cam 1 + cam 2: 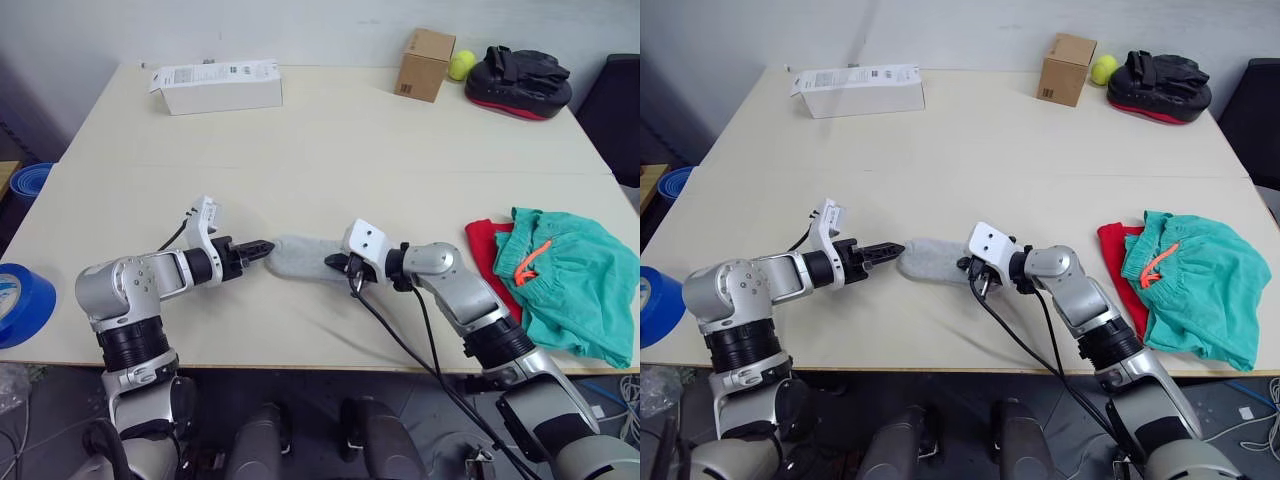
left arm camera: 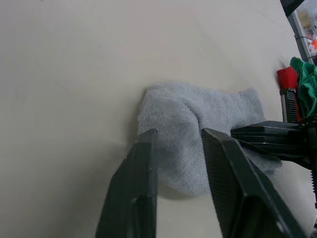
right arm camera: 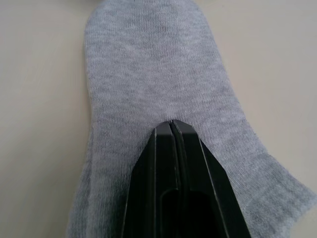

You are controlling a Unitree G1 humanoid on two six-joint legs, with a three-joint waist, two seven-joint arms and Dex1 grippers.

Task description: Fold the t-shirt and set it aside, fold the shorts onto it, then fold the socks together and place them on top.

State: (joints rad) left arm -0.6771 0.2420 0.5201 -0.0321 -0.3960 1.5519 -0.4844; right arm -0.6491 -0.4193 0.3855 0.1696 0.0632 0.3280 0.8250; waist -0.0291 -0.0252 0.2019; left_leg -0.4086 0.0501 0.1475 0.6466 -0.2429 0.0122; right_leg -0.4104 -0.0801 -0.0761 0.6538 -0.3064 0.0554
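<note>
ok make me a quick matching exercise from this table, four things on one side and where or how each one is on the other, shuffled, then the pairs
Things
1. grey sock
2. shorts
3. t-shirt
4. tennis ball

Places or states
A. lying on top of the red garment
B. far edge, between a cardboard box and a black pad
C. between the two grippers
D. mostly covered, a red edge showing

Pairs: 1-C, 2-A, 3-D, 4-B

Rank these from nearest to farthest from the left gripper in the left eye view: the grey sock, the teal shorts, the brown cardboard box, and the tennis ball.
From the left gripper:
1. Grey sock, right at its fingertips, table centre.
2. Brown cardboard box, far edge of the table, toward the right.
3. Tennis ball, just beyond the box, and shorts, near the right edge over the t-shirt: too close to call.
</note>
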